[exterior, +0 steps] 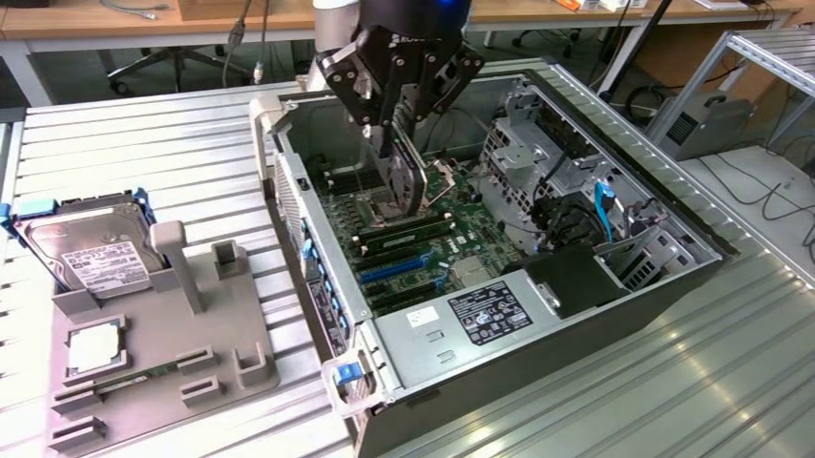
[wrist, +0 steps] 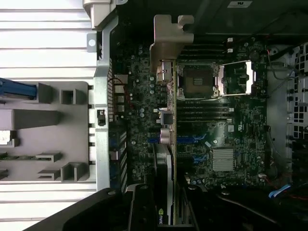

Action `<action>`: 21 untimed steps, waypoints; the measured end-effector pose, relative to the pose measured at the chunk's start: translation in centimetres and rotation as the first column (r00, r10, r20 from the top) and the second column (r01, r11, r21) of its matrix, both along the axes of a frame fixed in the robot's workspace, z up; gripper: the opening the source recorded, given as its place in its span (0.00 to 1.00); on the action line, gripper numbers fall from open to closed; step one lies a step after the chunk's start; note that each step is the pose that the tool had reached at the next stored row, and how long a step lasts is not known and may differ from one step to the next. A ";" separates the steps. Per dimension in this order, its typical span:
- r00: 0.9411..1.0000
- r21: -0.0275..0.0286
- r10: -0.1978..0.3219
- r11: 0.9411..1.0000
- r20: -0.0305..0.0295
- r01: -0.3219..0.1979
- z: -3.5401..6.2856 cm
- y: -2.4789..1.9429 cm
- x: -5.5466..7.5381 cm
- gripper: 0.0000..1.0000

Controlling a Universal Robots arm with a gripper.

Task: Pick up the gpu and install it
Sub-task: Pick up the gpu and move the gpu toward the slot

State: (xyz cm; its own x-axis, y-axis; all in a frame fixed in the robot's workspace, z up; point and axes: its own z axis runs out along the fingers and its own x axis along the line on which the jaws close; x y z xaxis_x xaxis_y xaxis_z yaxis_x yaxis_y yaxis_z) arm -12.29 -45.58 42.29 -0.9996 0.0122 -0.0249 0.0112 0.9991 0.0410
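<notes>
My fingers (exterior: 380, 119) pinching the gpu (exterior: 410, 181) at its top edge, card upright beneath them, above the motherboard (exterior: 407, 243) inside the computer case (exterior: 286, 181)

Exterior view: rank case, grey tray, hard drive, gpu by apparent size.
1. case
2. grey tray
3. hard drive and gpu: not ranked, since the gpu is seen edge-on and is partly covered.

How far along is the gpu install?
Done: the gpu is picked up and clamped in the gripper. In hand: the card hangs edge-down over the motherboard inside the open case. Left: it is not yet seated, and the blue slots are unoccupied.
</notes>
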 end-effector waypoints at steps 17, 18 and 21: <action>1.000 0.000 0.000 1.000 0.000 0.000 0.00 0.47 6.9 0.27; 1.000 0.000 0.000 1.000 0.000 0.000 0.00 0.50 7.3 0.27; 1.000 0.000 0.000 1.000 0.000 0.000 0.00 0.57 8.3 0.27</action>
State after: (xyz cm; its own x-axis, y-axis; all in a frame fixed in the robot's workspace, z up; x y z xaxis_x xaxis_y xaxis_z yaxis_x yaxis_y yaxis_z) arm -4.00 -45.01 42.29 -0.9996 0.0123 -0.0248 0.0112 0.9991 0.0410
